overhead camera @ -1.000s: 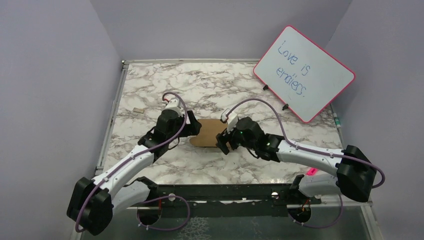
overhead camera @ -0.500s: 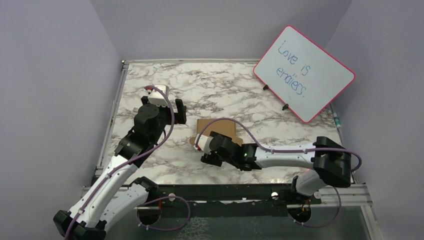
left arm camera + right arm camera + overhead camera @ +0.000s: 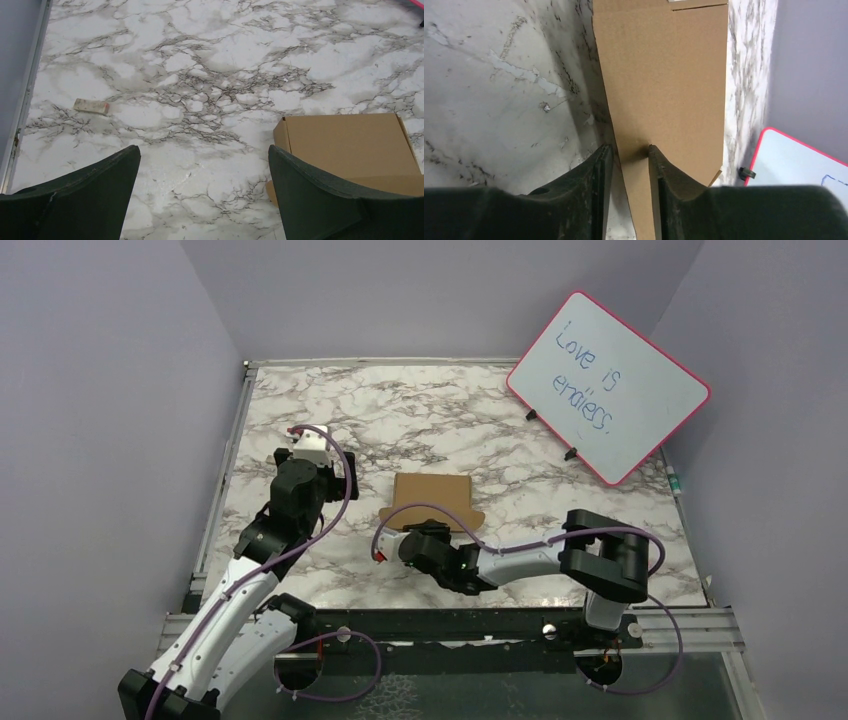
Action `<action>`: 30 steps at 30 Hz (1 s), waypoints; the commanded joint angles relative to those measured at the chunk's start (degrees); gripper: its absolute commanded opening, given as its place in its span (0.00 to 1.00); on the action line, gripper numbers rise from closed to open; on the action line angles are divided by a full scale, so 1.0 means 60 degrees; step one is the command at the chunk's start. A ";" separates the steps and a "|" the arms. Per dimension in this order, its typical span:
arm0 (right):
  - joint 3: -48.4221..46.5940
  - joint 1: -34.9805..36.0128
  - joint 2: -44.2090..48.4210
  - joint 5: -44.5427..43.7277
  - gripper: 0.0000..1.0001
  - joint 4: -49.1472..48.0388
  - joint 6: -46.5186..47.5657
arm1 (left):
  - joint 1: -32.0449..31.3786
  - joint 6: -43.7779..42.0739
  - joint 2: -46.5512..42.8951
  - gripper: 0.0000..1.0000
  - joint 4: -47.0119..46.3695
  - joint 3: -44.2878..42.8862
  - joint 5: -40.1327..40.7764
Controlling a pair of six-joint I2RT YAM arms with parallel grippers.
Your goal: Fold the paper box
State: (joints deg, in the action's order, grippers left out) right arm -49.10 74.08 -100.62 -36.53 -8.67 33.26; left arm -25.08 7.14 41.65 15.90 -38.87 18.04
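The plain brown cardboard paper box (image 3: 432,498) lies in the middle of the grey-veined marble table (image 3: 400,410), a part-formed shell with a flap lying flat toward the table's near edge, so the folding looks partway done. The right gripper (image 3: 626,150), low over that near-middle spot, has its jaws at a narrow gap astride a cardboard flap, though I cannot tell whether they truly pinch it. The left gripper (image 3: 204,165) hangs wide open and empty toward the table's left side. Next, the right claw likely needs a firm clamp and a lift along the crease.
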 commanded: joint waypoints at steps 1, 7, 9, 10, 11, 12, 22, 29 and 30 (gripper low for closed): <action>0.0260 0.0095 -0.0647 -0.1039 0.32 -0.1520 0.1090 | 0.0205 -0.0120 0.0131 0.99 -0.0179 -0.0170 -0.0438; -0.0097 0.0346 -0.0649 -0.0884 0.13 -0.0907 0.1000 | 0.0372 -0.0112 0.0104 0.99 -0.0189 -0.0137 -0.0553; -0.0292 0.0367 -0.0439 -0.0564 0.06 -0.0307 0.0777 | 0.0442 -0.0124 0.0104 0.99 -0.0189 -0.0131 -0.0592; -0.0381 0.0367 -0.0334 -0.0417 0.03 -0.0032 0.0684 | 0.0501 -0.0130 0.0095 0.99 -0.0182 -0.0139 -0.0636; -0.0449 0.0367 -0.0213 -0.0271 0.01 0.0198 0.0582 | 0.0567 -0.0138 0.0111 0.99 -0.0185 -0.0135 -0.0702; -0.0526 0.0367 -0.0117 -0.0111 0.01 0.0476 0.0464 | 0.0630 -0.0135 0.0096 0.99 -0.0174 -0.0152 -0.0758; -0.1865 0.0367 0.0348 0.0484 0.01 0.3305 -0.0612 | 0.0782 -0.0131 -0.0393 0.99 -0.0216 0.0031 -0.1145; -0.2826 0.0368 0.0861 0.1116 0.01 0.4841 -0.1339 | 0.0782 -0.0127 -0.0471 0.99 -0.0230 0.0054 -0.1281; -0.2983 0.0368 0.0933 0.1267 0.01 0.5075 -0.1448 | 0.0782 -0.0115 -0.0502 0.99 -0.0240 0.0073 -0.1337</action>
State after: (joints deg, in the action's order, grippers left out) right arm -62.96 75.81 -98.30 -33.01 13.50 28.56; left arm -20.69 6.76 39.75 15.90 -38.87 12.40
